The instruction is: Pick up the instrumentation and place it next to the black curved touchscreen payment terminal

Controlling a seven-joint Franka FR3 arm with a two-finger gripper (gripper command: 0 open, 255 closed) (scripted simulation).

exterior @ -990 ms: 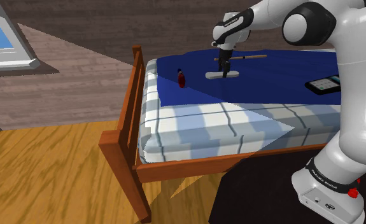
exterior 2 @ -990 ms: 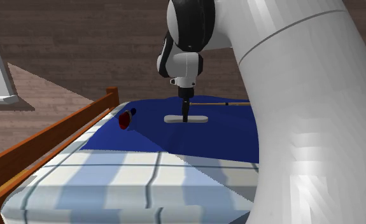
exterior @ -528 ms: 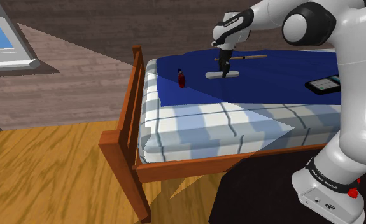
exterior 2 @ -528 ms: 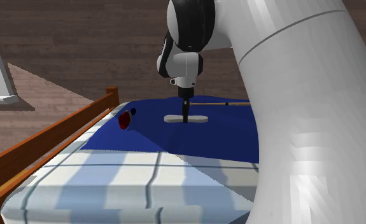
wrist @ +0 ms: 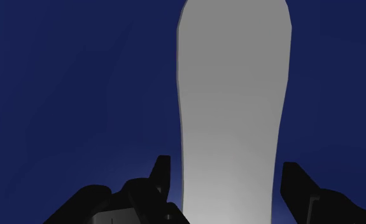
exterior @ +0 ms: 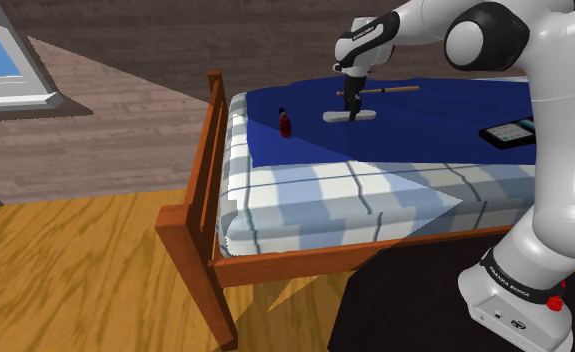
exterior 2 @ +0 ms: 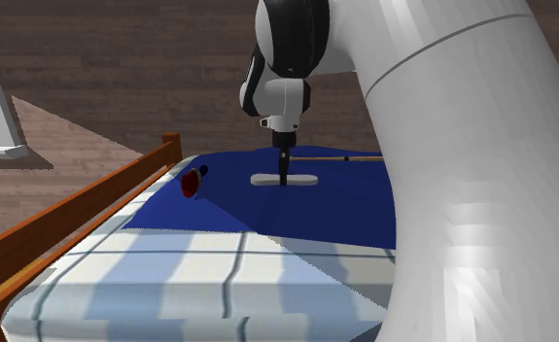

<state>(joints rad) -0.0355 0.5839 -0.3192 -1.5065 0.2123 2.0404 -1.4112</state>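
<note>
On the dark blue blanket of a wooden-framed bed, upper middle of the shoulder view, lies the flat grey oblong instrument — the black gripper holds it between its fingers. Behind — a brown plank wall.

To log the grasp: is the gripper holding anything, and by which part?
Yes: the fingers hold the grey piece by its middle.

Shoulder view: high beside the stand, looking down and left across the bed. Second exterior view: low, close behind the arm, facing along the bed. Wrist view: very near, looking down on the blue blanket. All share the blanket and the grey flat piece under the end effector.
</note>
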